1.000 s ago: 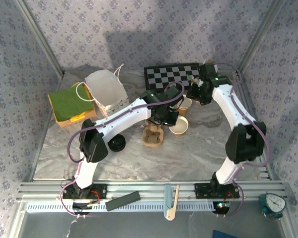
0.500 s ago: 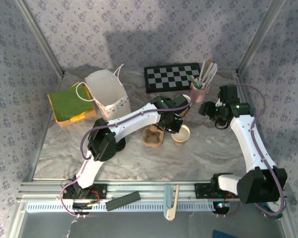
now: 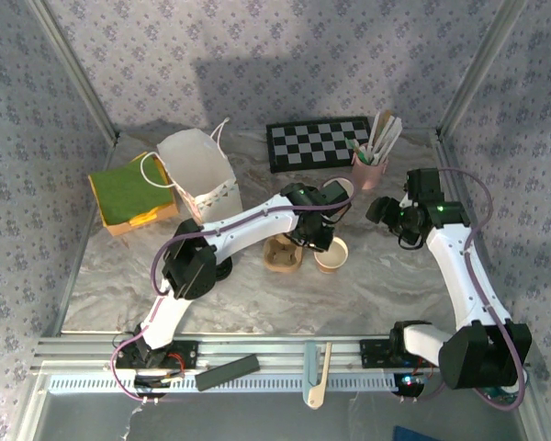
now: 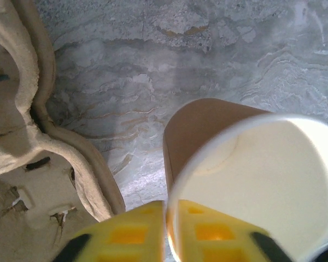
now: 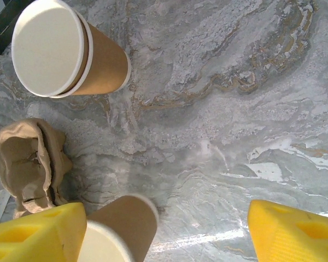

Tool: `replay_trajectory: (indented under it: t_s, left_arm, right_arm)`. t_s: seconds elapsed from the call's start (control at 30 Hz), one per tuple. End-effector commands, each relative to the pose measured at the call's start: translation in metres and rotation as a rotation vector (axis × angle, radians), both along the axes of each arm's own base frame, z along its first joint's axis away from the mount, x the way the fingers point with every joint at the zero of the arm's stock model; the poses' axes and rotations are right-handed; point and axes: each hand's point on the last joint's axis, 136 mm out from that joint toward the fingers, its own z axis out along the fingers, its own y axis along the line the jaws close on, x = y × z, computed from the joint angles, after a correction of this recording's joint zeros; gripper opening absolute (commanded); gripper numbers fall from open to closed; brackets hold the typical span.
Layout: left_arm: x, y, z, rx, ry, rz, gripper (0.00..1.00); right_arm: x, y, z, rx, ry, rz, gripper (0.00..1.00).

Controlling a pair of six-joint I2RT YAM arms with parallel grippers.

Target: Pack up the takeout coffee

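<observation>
- The left fingers (image 4: 132,233) are pinched down to a thin slit on the rim wall of the kraft cup (image 4: 205,136), with one finger set outside it and one inside.
- That cup is stood upright and open-topped on the tabletop (image 4: 169,60), just beside the pulp tray (image 4: 22,103).
- The right fingers (image 5: 35,234) are spread wide above bare tabletop, and the same cup is seen right next to one of them.
- Two nested cups (image 5: 71,54) are parked farther back, apart from it.
- The black lid (image 3: 222,268) is laid flat by the left arm's elbow, past the tray and well apart from the cup.
</observation>
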Motion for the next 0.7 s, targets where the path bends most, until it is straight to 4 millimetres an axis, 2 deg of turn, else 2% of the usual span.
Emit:
replay_trajectory:
  t_s: [0.0, 0.1, 0.2, 0.37, 0.47, 0.5, 0.53, 0.67]
  left_arm:
    - [-0.003, 0.0, -0.002, 0.01, -0.001, -0.007, 0.24]
    - [-0.004, 0.0, 0.0, 0.005, 0.0, -0.004, 0.25]
    - [-0.004, 0.001, 0.008, -0.004, -0.007, 0.007, 0.3]
    - [0.003, 0.012, 0.044, -0.042, -0.087, 0.048, 0.45]
    - [0.005, 0.031, 0.061, -0.048, -0.138, 0.097, 0.55]
    - [0.007, 0.038, 0.069, -0.055, -0.16, 0.121, 0.6]
    - [0.008, 0.048, 0.074, -0.06, -0.176, 0.149, 0.64]
    - [0.01, 0.087, 0.088, -0.085, -0.242, 0.251, 0.83]
  right_arm:
    - [-0.004, 0.005, 0.005, 0.011, -0.012, 0.009, 0.84]
    - [-0.004, 0.007, 0.006, 0.013, -0.017, 0.017, 0.85]
    - [-0.003, 0.011, 0.009, 0.013, -0.026, 0.031, 0.85]
    - [0.0, 0.025, 0.018, 0.0, -0.058, 0.082, 0.87]
    - [0.002, 0.038, 0.023, -0.009, -0.079, 0.121, 0.87]
    - [0.003, 0.044, 0.024, -0.011, -0.085, 0.138, 0.9]
    - [0.004, 0.05, 0.026, -0.015, -0.091, 0.154, 0.99]
    - [0.008, 0.072, 0.028, -0.044, -0.104, 0.214, 1.0]
